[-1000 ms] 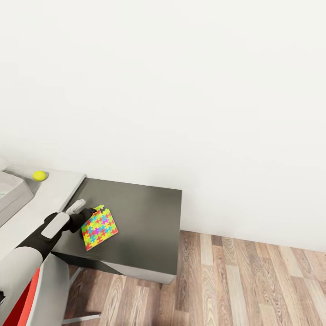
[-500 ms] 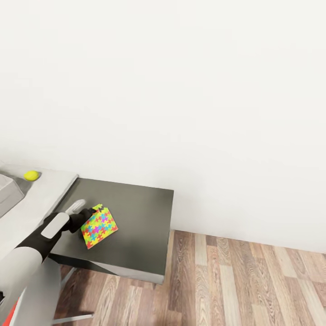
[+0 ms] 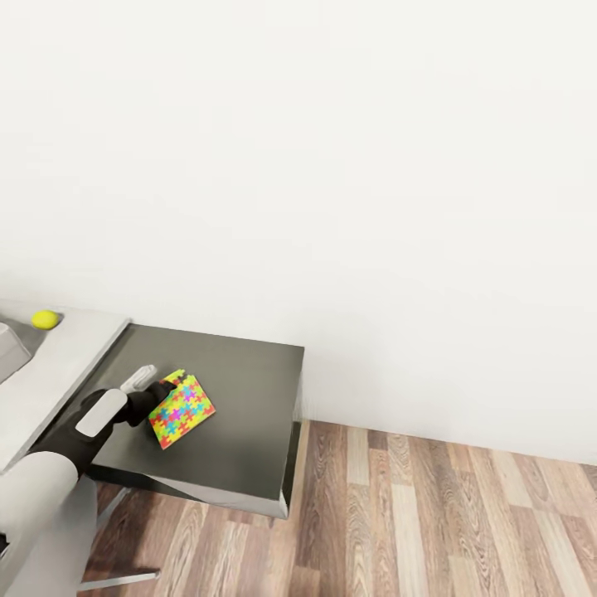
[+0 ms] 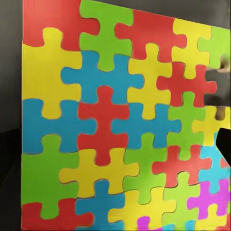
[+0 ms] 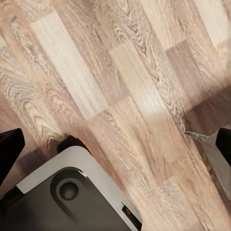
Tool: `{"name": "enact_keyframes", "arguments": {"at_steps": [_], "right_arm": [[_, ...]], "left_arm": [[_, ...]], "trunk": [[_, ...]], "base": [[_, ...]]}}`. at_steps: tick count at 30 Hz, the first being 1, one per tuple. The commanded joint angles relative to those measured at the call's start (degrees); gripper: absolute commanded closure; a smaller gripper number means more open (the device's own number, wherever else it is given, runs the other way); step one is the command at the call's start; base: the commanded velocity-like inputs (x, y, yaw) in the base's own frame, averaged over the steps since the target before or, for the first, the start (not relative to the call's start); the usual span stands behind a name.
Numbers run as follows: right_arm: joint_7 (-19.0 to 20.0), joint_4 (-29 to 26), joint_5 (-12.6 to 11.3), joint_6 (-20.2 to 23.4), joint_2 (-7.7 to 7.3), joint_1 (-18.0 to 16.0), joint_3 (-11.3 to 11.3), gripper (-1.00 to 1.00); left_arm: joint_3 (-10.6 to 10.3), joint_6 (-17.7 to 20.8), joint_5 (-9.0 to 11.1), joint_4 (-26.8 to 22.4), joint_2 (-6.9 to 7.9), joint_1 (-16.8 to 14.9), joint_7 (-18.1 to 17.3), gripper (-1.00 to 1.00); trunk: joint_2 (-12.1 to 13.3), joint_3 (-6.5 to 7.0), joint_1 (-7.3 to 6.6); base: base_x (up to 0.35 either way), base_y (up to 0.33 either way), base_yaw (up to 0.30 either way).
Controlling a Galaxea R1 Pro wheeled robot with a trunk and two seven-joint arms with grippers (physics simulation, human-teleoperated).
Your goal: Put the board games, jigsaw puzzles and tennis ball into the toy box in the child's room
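Note:
My left gripper (image 3: 166,391) is shut on a corner of a jigsaw puzzle (image 3: 182,410), a thin board of bright interlocking pieces, held tilted over the dark-grey lower section of the table (image 3: 240,398). In the left wrist view the jigsaw puzzle (image 4: 115,120) is seen close up, with a dark fingertip (image 4: 224,144) at its edge. The tennis ball (image 3: 45,318) lies on the light-grey tabletop at the far left, near a corner of the toy box (image 3: 7,342). In the right wrist view my right gripper (image 5: 115,144) hangs open over the wood floor.
A white wall rises behind the table. Wood-plank floor (image 3: 431,514) spreads to the right of the dark section. A grey chair leg (image 3: 116,578) shows at the bottom left. My own grey base (image 5: 72,192) appears below the right gripper.
The whole head view has swung to the right, so table, ball and toy box slid left in the picture. My left gripper keeps its hold on the jigsaw puzzle.

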Motion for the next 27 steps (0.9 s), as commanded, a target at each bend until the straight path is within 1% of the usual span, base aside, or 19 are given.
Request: {"name": "enact_keyframes", "arguments": {"at_steps": [1, 5, 9, 18, 22, 27], "right_arm": [[-0.3, -0.2, -0.5, 0.3, -0.02, 0.0, 0.1, -1.00], [-0.3, -0.2, -0.5, 0.3, -0.02, 0.0, 0.1, -1.00], [-0.2, -0.2, -0.5, 0.3, -0.02, 0.0, 0.1, -1.00], [-0.2, -0.2, -0.5, 0.3, -0.02, 0.0, 0.1, -1.00], [-0.2, -0.2, -0.5, 0.3, -0.02, 0.0, 0.1, -1.00], [-0.2, -0.2, -0.4, 0.3, -0.02, 0.0, 0.1, -1.00]], "left_arm": [[-0.4, -0.1, 1.9, 3.6, -0.10, 0.0, 0.5, -1.00], [-0.5, -0.1, 1.9, 3.6, -0.10, 0.0, 0.5, -1.00], [-0.5, -0.1, 1.9, 3.6, -0.10, 0.0, 0.5, -1.00], [-0.4, 0.0, 1.9, 3.6, -0.10, 0.0, 0.4, -1.00], [-0.4, 0.0, 1.9, 3.6, -0.10, 0.0, 0.4, -1.00], [-0.4, 0.0, 1.9, 3.6, -0.10, 0.0, 0.4, -1.00]], "trunk": [[-0.1, -0.10, 0.05], [-0.1, -0.10, 0.05], [-0.1, 0.03, 0.05], [-0.1, 0.21, 0.05], [-0.1, 0.42, 0.05], [-0.1, 0.48, 0.05]], "base": [[-0.001, -0.100, 0.000], [0.000, -0.087, -0.013], [0.000, -0.182, -0.157], [0.000, -0.025, -0.070], [0.000, -0.182, -0.156], [0.000, -0.069, -0.033]]}}
